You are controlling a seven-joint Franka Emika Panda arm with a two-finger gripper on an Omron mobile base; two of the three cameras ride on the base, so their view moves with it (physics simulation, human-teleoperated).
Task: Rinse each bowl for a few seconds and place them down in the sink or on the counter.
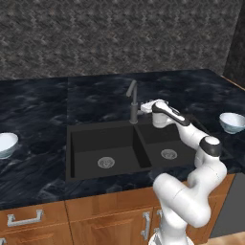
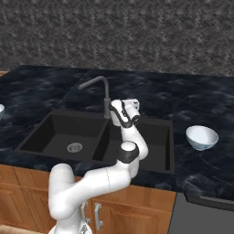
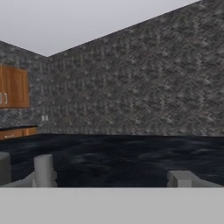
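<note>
Two small glossy bowls, white with a pale blue tint, are seen resting upright on the black marble-look table, well apart, with the sink between them. In the left base view, one bowl is set at the 9 o'clock edge and the other bowl at 3 o'clock. In the right base view, the right-hand bowl is shown just beside the sink's right rim, its pale interior lit and empty.

The matte black sink is divided into two basins, each marked by a round silver drain. The dark grey gooseneck faucet is mounted at the back rim, above the divider, its spout curved toward the left basin.

The white arm is raised over the right basin, with the hand held just beside the faucet's base. The fingers are glimpsed at the bottom of the hand view, pointed across the table toward the speckled wall; nothing is seen between them, and they are spread wide apart.
</note>
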